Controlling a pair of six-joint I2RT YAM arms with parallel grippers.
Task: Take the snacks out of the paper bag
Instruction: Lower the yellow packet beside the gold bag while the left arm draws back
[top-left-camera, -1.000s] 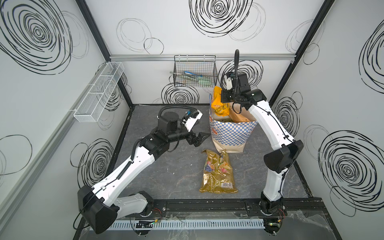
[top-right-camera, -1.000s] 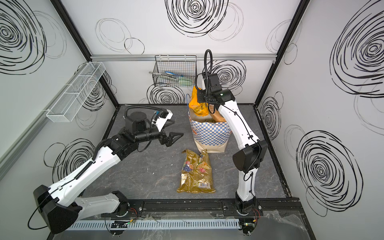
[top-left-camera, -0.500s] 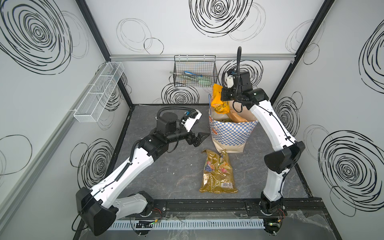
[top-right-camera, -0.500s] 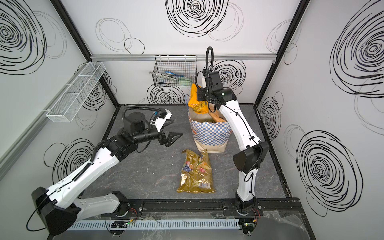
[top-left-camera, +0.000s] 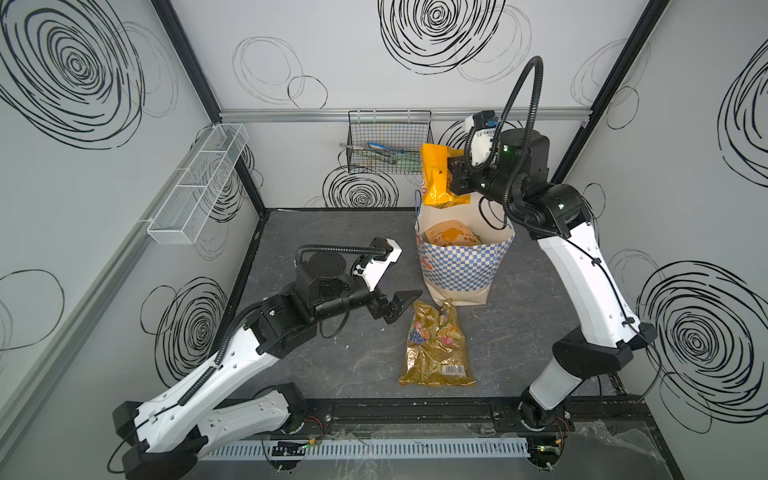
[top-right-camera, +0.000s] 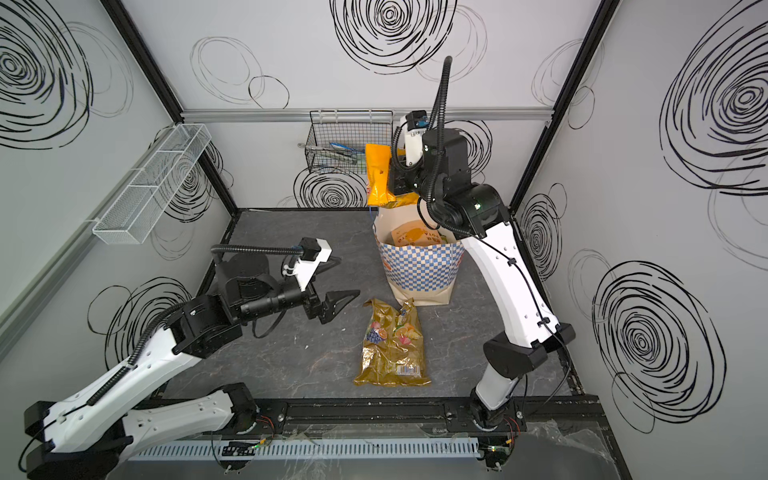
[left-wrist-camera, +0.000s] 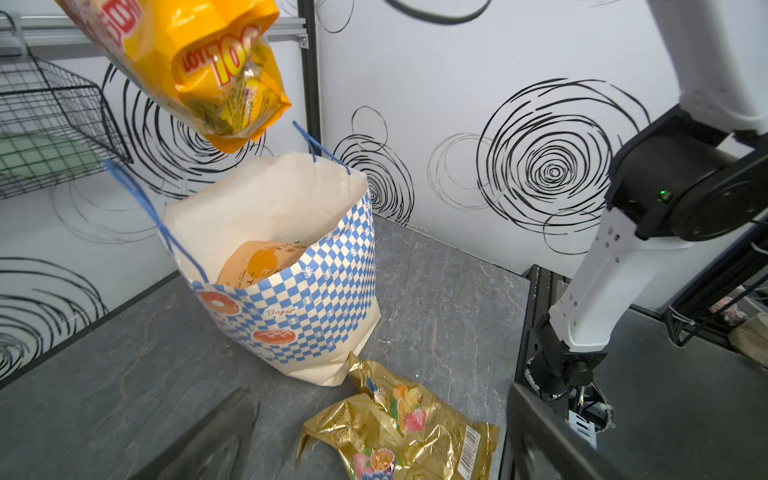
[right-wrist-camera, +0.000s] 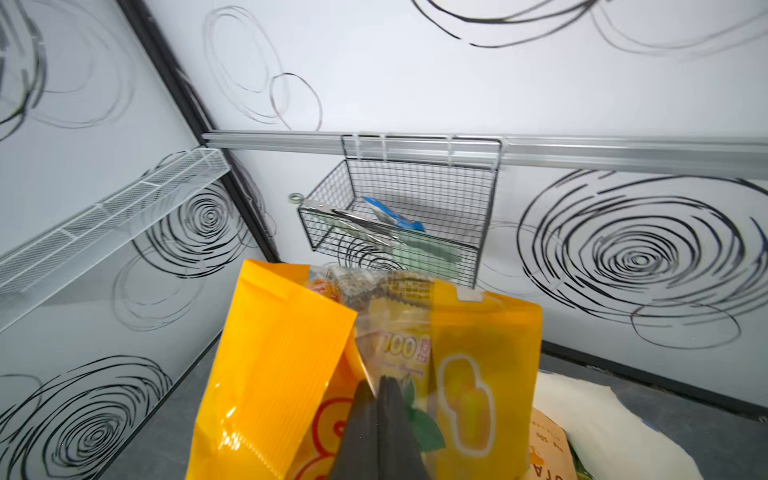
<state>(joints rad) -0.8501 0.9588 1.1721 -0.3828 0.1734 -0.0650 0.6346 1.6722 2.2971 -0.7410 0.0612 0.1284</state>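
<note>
We observed a dark grey worktop (top-left-camera: 340, 357) enclosed by white walls marked with black swirls.

The paper bag (top-left-camera: 461, 270) stood upright toward the rear of the worktop with its mouth open. Both top views showed its blue-and-white checkered band (top-right-camera: 419, 270). The left wrist view showed thin blue cord handles rising from its rim (left-wrist-camera: 316, 286).

A black wire basket (top-left-camera: 388, 141) hung from the rail on the rear wall, behind the bag and apart from it.

The gold packet (top-left-camera: 436, 353) with fruit pictures lay flat on the worktop in front of the bag. Its upper end reached the foot of the bag (left-wrist-camera: 407, 432). We could not tell whether the two touched.

The orange-yellow packet (top-left-camera: 434, 174) hung in the air over the rear of the bag's mouth. Its lower end was just above the rim in the left wrist view (left-wrist-camera: 208, 70).

A tan-orange packet (top-left-camera: 449, 237) sat inside the bag, below the rim.

The right claw (right-wrist-camera: 376, 386) was closed on the orange-yellow packet (right-wrist-camera: 282, 374). Its two dark fingers pinched the film between them.

The left claw (top-left-camera: 405, 306) was spread apart and held nothing. It hovered high over the worktop, to the left of the bag and well above the level of the gold packet (top-right-camera: 392, 349).
</note>
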